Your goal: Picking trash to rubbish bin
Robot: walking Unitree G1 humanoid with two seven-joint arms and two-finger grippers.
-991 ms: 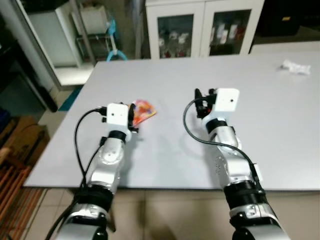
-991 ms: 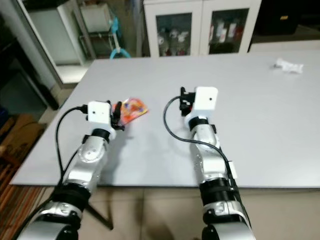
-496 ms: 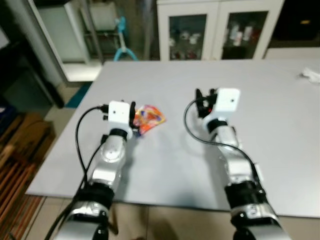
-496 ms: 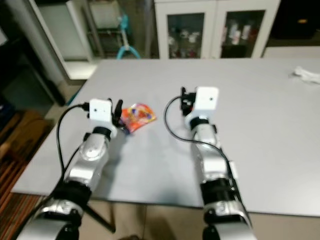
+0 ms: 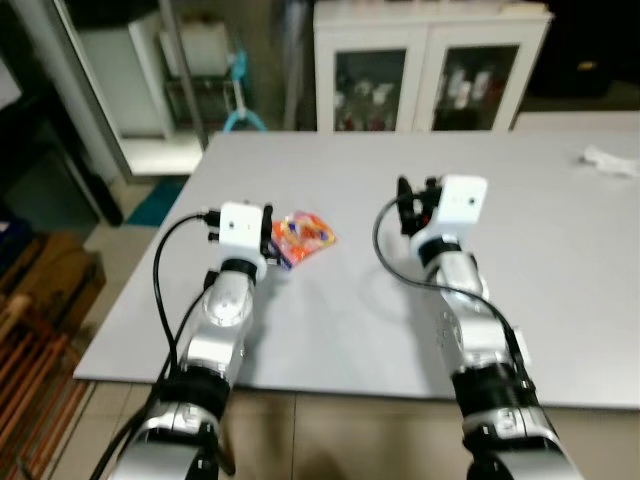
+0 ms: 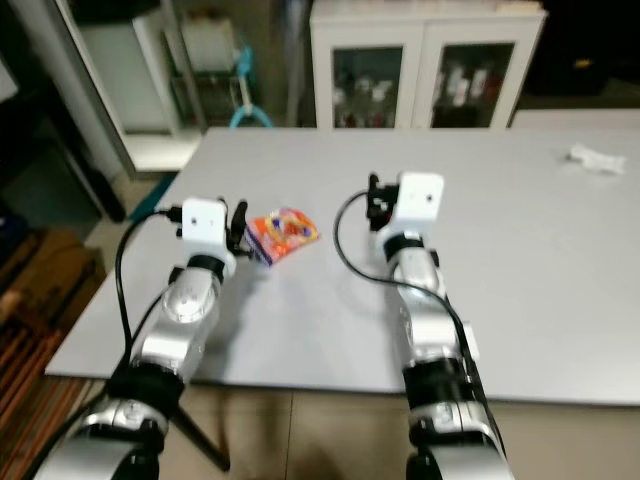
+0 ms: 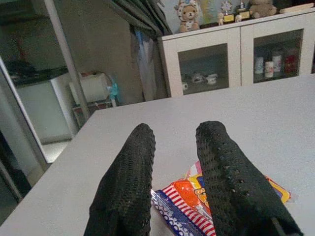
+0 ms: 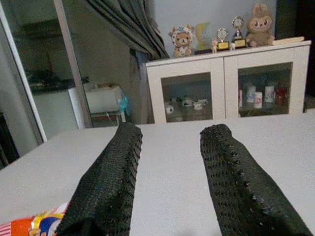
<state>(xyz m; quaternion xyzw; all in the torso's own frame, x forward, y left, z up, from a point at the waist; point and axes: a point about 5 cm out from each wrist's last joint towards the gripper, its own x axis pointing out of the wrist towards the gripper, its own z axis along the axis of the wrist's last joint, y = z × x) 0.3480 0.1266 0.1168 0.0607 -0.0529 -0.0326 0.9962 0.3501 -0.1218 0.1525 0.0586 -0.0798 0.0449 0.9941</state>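
Left of centre on the grey table (image 5: 560, 300), the left gripper (image 5: 268, 238), fingers apart, points level above the table, the snack wrapper (image 5: 306, 235) below and to its right; next it must turn down and reach the wrapper. The right gripper (image 5: 404, 205) hovers parted.

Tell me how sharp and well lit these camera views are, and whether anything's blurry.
Eye views: evenly lit, slightly soft, so print on the snack wrapper can't be read; the room left of the table falls dark. Left wrist view: the left gripper fingers are sharp. Right wrist view: the right gripper is clear, the cabinet behind bright.
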